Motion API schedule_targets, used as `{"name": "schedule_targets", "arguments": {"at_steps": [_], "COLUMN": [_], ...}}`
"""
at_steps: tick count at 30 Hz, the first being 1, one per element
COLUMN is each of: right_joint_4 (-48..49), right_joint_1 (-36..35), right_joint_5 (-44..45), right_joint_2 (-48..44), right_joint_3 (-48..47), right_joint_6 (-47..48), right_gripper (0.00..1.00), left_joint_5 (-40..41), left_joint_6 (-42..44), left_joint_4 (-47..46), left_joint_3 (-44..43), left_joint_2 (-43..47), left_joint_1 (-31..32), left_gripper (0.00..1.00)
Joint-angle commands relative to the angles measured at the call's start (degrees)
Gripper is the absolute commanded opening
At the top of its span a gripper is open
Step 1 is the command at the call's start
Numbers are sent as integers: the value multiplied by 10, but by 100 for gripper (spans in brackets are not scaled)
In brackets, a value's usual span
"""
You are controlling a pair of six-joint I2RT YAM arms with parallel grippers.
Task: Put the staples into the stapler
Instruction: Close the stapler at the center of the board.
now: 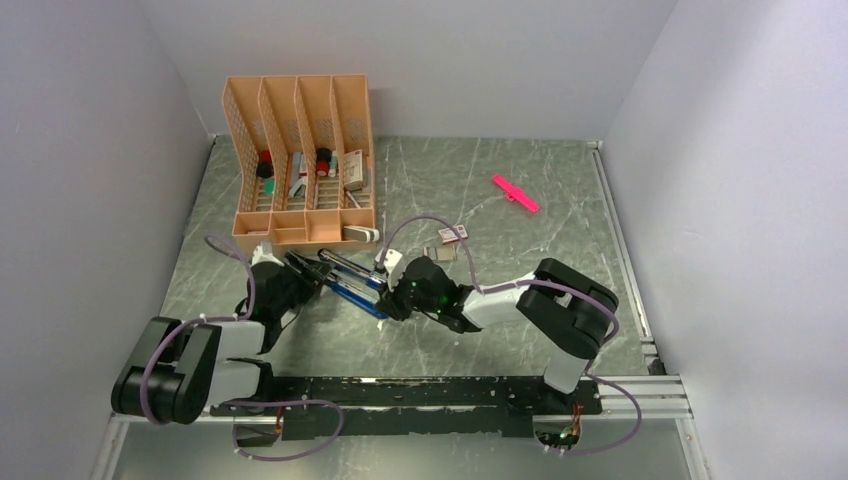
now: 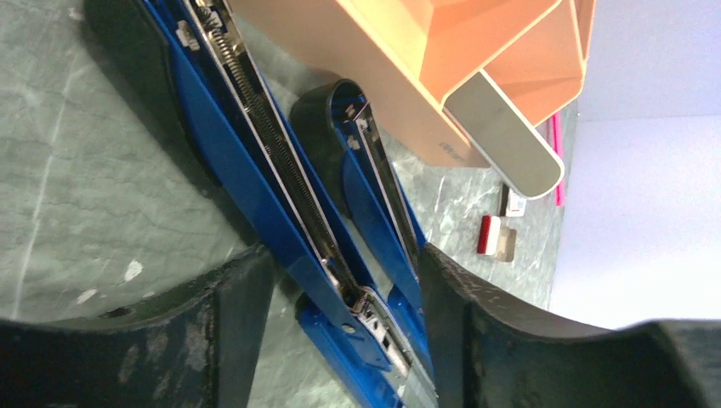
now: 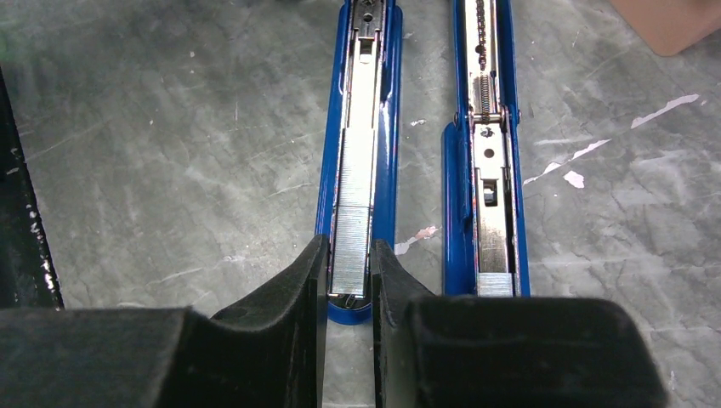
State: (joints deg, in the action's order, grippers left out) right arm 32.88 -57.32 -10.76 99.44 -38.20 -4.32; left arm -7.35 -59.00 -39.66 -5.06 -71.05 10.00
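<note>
Open stapler (image 3: 389, 102) on counter (image 3: 170, 127); right fingers (image 3: 281, 323) pinch staples (image 3: 351, 246) in its channel, left fingers (image 2: 229, 314) close around its arms.

The stapler (image 1: 352, 284) is glossy blue with black ends and a silvery metal channel. The staples (image 3: 352, 246) are finely ribbed silver-grey. The table (image 1: 480, 190) is grey-green marble with pale veins and white flecks. The rack (image 1: 300, 110) is peach-orange, patterned with small holes. The stick (image 1: 515, 193) is bright pink. The left gripper (image 2: 344, 263) and right gripper (image 3: 349, 268) are matte black, and the cables (image 1: 428, 217) are purple.
</note>
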Motion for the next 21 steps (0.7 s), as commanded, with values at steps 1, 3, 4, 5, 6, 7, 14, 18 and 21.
{"name": "schedule_targets", "arguments": {"at_steps": [1,3,4,5,6,7,14,18,21], "right_joint_4": [-5,-16,-18,-19,-18,-18,-4,5,9], "right_joint_1": [-8,-7,-7,-7,-7,-7,0,6,9], "right_joint_5": [-34,-22,-21,-23,-27,-32,-31,-32,-29], "right_joint_2": [-9,-5,-2,1,5,7,17,24,26], "right_joint_3": [14,12,9,7,6,4,9,8,8], "right_joint_6": [7,20,25,32,37,41,51,52,54], "right_gripper": [0,0,0,0,0,0,0,0,0], "left_joint_5": [-21,-21,-23,-28,-31,-29,-21,19,61], "left_joint_6": [1,31,45,71,95,125,204,246,268], "left_joint_4": [-68,-82,-82,-77,-73,-64,-37,-8,15], "left_joint_3": [40,43,40,35,31,28,22,7,-5], "left_joint_2": [-19,-2,9,17,29,46,122,136,129], "left_joint_1": [3,3,3,4,6,9,39,107,151], "left_gripper": [63,55,51,47,42,39,31,31,34]}}
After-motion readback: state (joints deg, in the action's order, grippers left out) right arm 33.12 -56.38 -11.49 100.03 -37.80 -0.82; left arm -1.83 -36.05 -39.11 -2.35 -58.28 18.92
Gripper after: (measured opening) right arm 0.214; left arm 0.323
